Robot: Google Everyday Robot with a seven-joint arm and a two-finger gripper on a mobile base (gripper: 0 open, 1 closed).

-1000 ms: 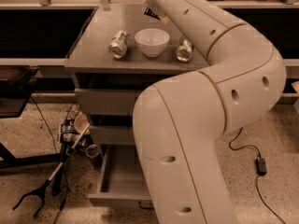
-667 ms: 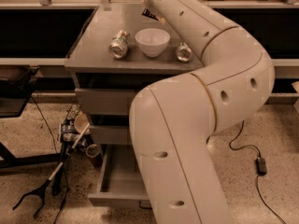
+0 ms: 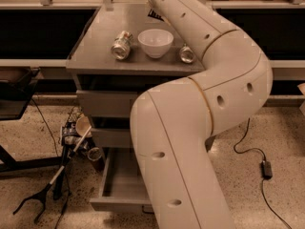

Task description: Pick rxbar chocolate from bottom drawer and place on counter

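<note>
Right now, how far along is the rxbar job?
Done: the bottom drawer stands open, and a dark striped bar, likely the rxbar chocolate, shows over the counter behind the white bowl. In hand: unclear; the gripper is near the top edge, and whether it holds anything can't be made out. Left: confirm release, retract.

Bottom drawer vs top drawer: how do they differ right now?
The bottom drawer is pulled out with its tray bottom showing; the top drawer is pushed in, only its front visible. The bottom drawer is the lowest; the top drawer sits just under the counter. Both are grey and partly hidden by the arm. The gripper is in view, near the top edge.
</note>
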